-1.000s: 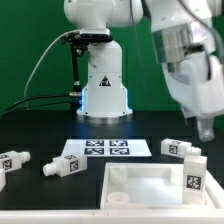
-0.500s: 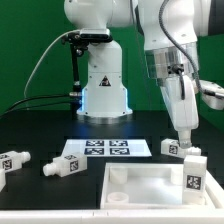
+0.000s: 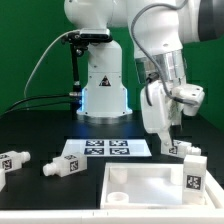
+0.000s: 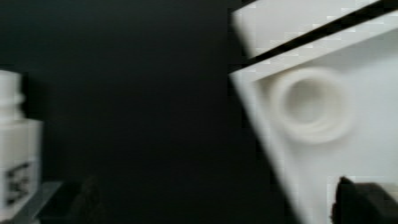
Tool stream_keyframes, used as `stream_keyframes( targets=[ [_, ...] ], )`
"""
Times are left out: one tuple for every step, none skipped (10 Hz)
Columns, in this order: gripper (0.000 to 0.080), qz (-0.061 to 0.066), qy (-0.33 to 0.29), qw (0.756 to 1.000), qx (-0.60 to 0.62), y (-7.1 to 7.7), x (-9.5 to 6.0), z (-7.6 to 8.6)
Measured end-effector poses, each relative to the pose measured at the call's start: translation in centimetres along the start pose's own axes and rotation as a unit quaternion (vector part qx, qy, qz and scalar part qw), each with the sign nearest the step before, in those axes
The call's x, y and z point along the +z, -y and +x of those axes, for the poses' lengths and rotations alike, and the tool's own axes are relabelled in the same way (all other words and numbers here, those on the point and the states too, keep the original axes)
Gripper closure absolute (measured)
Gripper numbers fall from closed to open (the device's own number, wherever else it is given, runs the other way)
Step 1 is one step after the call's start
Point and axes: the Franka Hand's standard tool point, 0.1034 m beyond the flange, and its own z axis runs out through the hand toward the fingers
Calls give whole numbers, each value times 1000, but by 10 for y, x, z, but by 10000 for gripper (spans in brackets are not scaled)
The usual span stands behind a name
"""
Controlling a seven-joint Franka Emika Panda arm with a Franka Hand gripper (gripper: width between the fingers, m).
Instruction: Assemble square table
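Note:
The square tabletop (image 3: 150, 186), a white slab with a raised rim, lies at the front on the exterior view's right. A tagged white leg (image 3: 193, 174) stands at its right edge. Another leg (image 3: 174, 149) lies just behind it, and two more legs (image 3: 64, 166) (image 3: 12, 162) lie on the exterior view's left. My gripper (image 3: 165, 141) hangs tilted over the table just behind the tabletop, beside the lying leg, open and empty. In the wrist view, the gripper (image 4: 217, 205) shows both dark fingertips (image 4: 71, 203) wide apart. The tabletop's round socket (image 4: 306, 104) and a leg (image 4: 15, 135) show beyond them.
The marker board (image 3: 105, 149) lies flat at the table's middle, in front of the robot's white base (image 3: 102, 85). A black cable (image 3: 40, 65) loops down on the exterior view's left. The table surface is black, and a green wall is behind.
The arm has swung to the exterior view's left and come down, turning the hand. The gripper now sits low beside the lying right leg. No part has moved.

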Motion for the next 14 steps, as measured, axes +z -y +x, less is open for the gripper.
stream_keyframes(
  targets=[
    [151,-3,0,1000,-5,-2,1,-2],
    [151,-3,-1,1000,-5,-2,2,-1],
    [151,-3,-2,1000,-5,-2,2,-1],
    [151,-4,-2,1000,-2,-4,3,-1],
    [151,-9,-8,1000,6,-16,9,1],
    [151,-12,-17,1000,11,-36,19,8],
    [151,-24,-30,999,10,-54,30,15],
    [151,-34,-42,999,6,-66,42,20],
    [151,-40,-50,998,1,-73,50,22],
    [151,-45,-54,998,-2,-78,54,24],
    [151,-49,-60,997,-5,-82,59,26],
    [151,-53,-64,997,-5,-84,64,26],
    [151,-58,-66,996,-4,-85,66,25],
    [265,-58,-66,996,-5,-85,66,26]
  ],
)
